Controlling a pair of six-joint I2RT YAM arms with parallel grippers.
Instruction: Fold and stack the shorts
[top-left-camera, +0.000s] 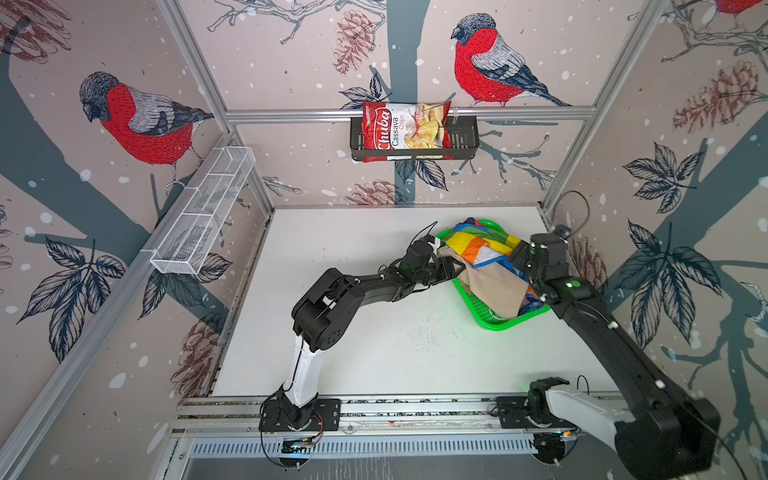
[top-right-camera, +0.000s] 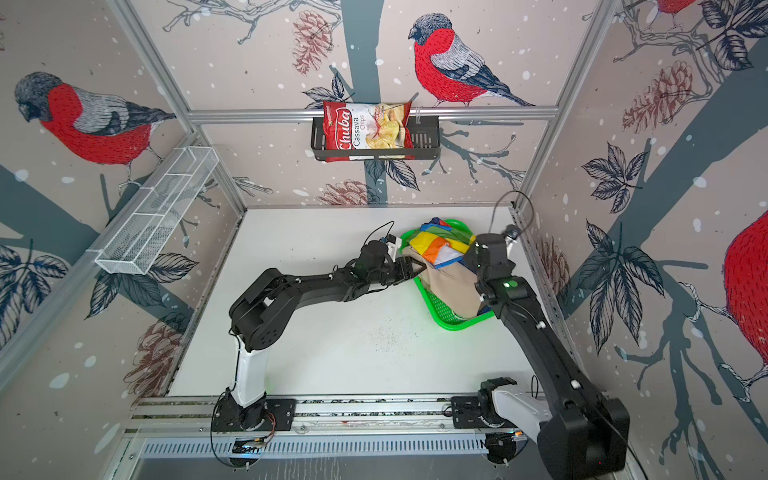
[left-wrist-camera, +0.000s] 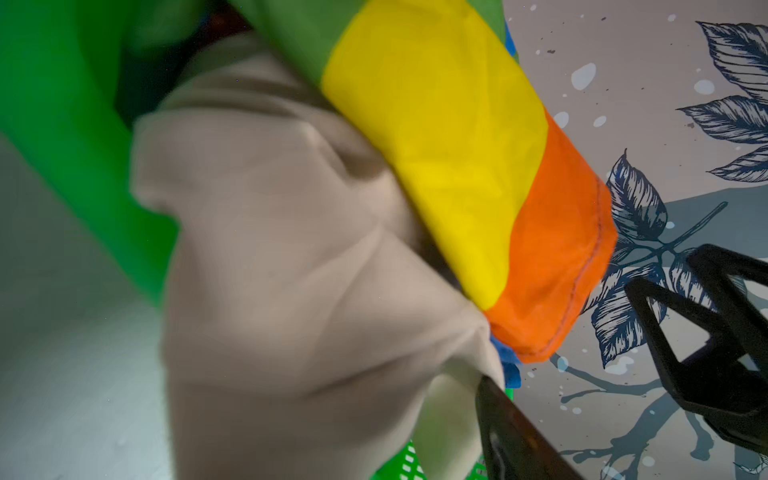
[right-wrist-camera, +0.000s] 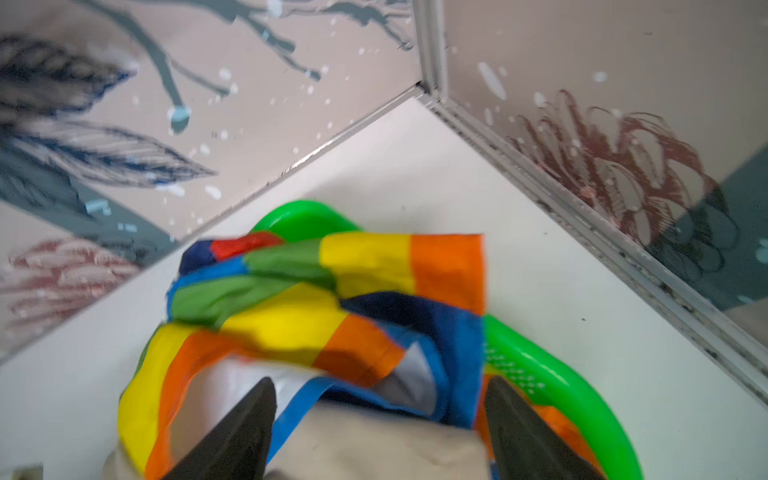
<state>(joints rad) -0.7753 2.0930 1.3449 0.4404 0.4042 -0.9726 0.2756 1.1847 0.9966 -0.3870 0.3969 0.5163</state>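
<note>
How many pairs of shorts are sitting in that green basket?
2. The rainbow-striped pair lies at the back of the green basket; the beige pair lies beside it, nearer the front. Another could be hidden underneath.

The red chip bag (top-left-camera: 405, 126) reads "Chuba Cassava Chips".

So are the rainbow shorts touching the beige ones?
Touching. In the left wrist view the rainbow shorts lie draped right over the beige shorts, no gap.

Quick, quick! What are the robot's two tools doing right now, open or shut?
Left tool: open, at the edge of the beige shorts, holding nothing.
Right tool: open, over the rainbow shorts, holding nothing.
</note>
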